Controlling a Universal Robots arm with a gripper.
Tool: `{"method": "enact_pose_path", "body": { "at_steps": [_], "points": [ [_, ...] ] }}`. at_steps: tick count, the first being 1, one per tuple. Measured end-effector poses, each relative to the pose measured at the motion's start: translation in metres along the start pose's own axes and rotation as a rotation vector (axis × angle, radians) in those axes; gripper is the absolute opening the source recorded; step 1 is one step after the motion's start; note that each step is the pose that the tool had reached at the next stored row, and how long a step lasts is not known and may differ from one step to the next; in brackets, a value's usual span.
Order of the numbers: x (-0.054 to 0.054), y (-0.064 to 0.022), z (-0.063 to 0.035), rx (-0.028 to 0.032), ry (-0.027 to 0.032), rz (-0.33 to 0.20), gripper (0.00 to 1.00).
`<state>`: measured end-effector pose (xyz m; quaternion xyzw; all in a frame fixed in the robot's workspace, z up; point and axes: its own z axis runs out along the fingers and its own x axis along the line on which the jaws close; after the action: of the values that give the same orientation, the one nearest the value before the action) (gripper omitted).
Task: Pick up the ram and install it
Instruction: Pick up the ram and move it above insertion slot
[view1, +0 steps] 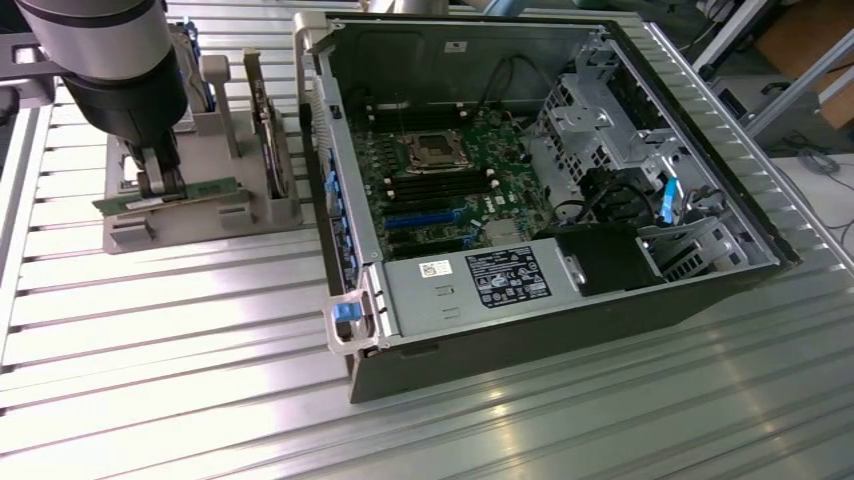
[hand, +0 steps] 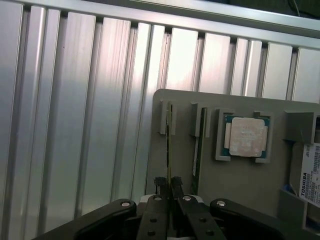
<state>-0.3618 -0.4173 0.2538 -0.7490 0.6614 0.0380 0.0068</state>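
Arm (view1: 96, 40): thick round tube, light grey up top, glossy black cylinder section below it. Gripper (view1: 160, 188): slim grey metal fingers with dark joints in the exterior view. Wrist view: matte black link bars (hand: 107, 217) fanned out both sides, four round silver pins (hand: 125, 203) along them, small black screw heads, short black notched fingertips (hand: 160, 182).

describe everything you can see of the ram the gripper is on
The ram is a long, narrow, thin green circuit-board stick. It is held on its long edge, running lengthwise just above a slot of the grey holder, which sits on the ribbed metal table beside the open computer case. The gripper is shut on it near its middle, a finger against each flat face. From the wrist view it is edge-on, a thin dark line between the fingers.
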Motion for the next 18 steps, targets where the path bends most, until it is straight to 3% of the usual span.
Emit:
{"method": "enact_pose_path", "body": {
  "at_steps": [18],
  "points": [
    [-0.0004,0.0003,-0.0066,-0.0001,0.0001,0.000,0.14]
  ]
}}
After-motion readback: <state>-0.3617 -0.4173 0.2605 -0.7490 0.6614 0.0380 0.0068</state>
